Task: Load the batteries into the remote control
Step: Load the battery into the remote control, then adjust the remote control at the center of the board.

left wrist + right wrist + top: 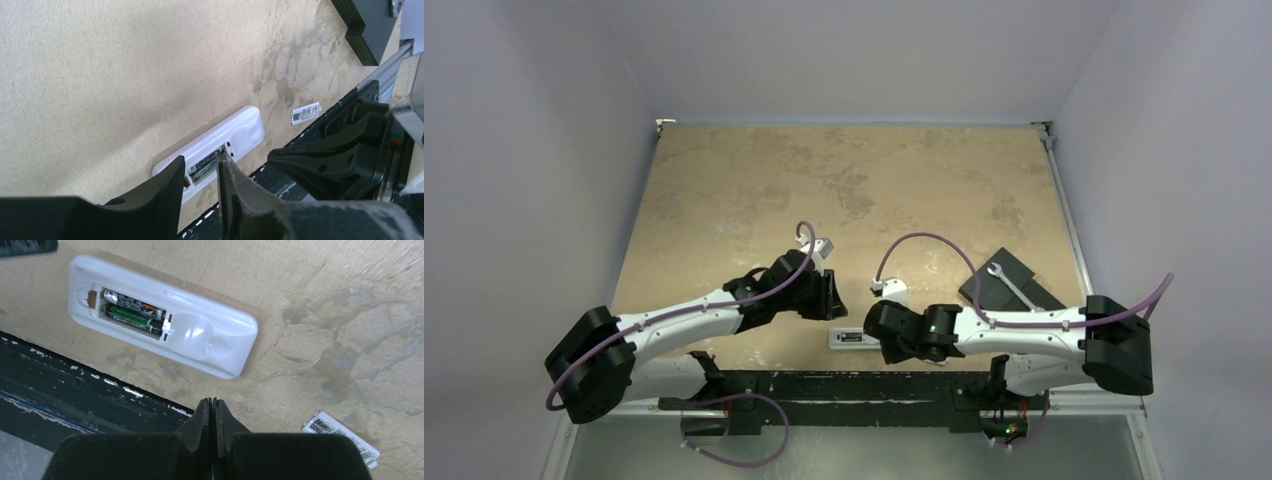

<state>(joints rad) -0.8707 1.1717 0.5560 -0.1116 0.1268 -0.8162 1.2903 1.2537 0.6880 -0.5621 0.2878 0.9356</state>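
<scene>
The white remote control (pixel 210 335) lies face down near the table's front edge, its back compartment uncovered. Two batteries sit side by side in it, a dark one (pixel 132 304) and a green one (pixel 131 319). My left gripper (pixel 201 157) stands above and behind that compartment, its jaws a small way apart with nothing between them; the green battery (pixel 206 167) shows through the gap. My right gripper (pixel 213 401) is shut and empty, hanging just off the remote's plain end. From above the remote (pixel 848 337) lies between the left gripper (pixel 832 298) and the right gripper (pixel 872 322).
A small white cover piece (pixel 341 438) with a printed label lies on the table beside the remote, and the left wrist view shows the cover piece (pixel 305 113) too. A black block with a wrench on it (pixel 1009 280) sits at the right. The black base rail (pixel 844 385) runs along the front edge.
</scene>
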